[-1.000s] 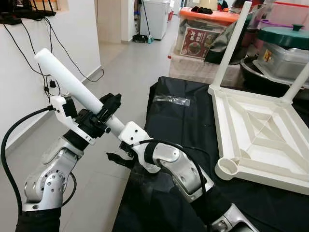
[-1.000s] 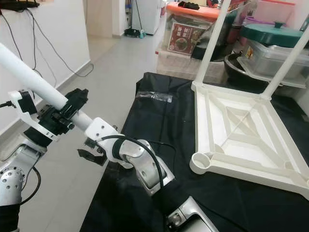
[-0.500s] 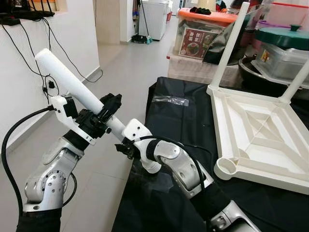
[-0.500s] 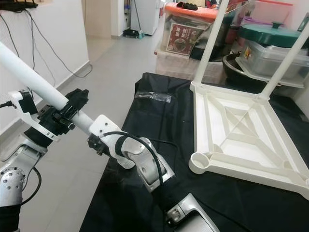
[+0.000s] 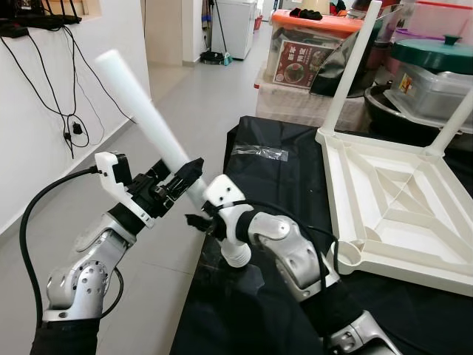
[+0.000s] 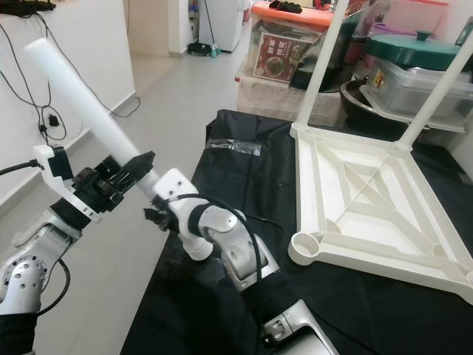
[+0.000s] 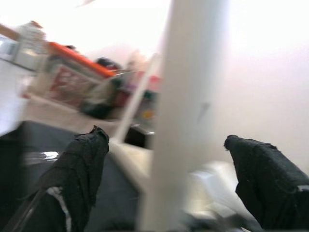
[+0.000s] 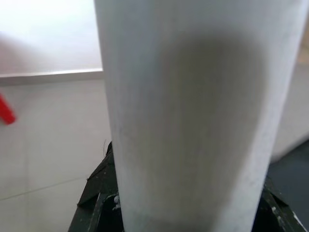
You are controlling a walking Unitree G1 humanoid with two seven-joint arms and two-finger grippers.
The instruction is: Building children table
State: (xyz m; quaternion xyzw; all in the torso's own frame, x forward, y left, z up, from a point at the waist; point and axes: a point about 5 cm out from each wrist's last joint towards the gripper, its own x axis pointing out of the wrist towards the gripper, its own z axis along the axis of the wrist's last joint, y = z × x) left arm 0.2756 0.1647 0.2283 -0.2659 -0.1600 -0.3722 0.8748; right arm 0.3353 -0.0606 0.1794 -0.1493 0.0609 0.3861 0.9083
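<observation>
Smooth white plastic table leg slants from upper left toward frame centre, the left end effector spread loosely around it while the right end effector clamps its lower end. At right, the ribbed, upturned tabletop rests on a black cloth-covered surface.
</observation>
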